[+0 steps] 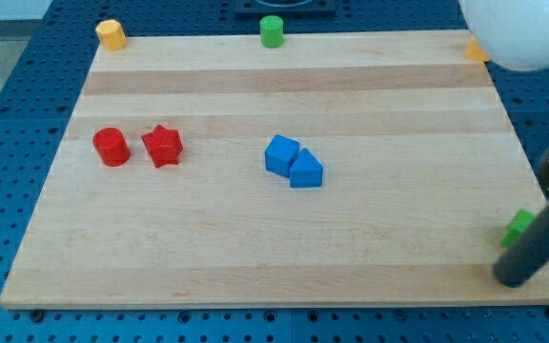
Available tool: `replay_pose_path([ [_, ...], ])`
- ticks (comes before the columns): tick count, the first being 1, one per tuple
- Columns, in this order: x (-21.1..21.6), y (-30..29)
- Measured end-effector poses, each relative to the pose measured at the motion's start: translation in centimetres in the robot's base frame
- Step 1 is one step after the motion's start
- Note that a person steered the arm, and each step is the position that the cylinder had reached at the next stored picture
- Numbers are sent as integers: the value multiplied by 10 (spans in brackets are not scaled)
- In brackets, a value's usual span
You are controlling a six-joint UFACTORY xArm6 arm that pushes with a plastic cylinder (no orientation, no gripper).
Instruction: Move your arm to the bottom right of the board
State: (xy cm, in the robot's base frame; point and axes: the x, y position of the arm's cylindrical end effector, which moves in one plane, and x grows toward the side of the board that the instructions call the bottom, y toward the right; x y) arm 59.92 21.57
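Note:
My tip [511, 277] rests on the wooden board [255, 248] near its bottom right corner. The dark rod rises from it toward the view's right edge. A green block [517, 228] lies just above the tip, partly hidden behind the rod. The other blocks are far off to the view's left: a blue cube [281, 154] touching a blue triangular block [305, 171] at mid-board, and a red star [162, 145] beside a red cylinder [111, 146] on the left side.
A yellow block [111, 33] sits at the board's top left corner, a green cylinder [272, 30] at the top edge's middle, an orange block [475, 49] at the top right corner. A white rounded robot part [522, 33] fills the view's top right. Blue perforated table surrounds the board.

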Motion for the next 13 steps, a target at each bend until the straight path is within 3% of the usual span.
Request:
replay_pose_path([
  [2,-53,-80],
  [3,-87,-89],
  [7,-51,21],
  [10,-44,11],
  [12,-51,-51],
  [13,-51,-53],
])
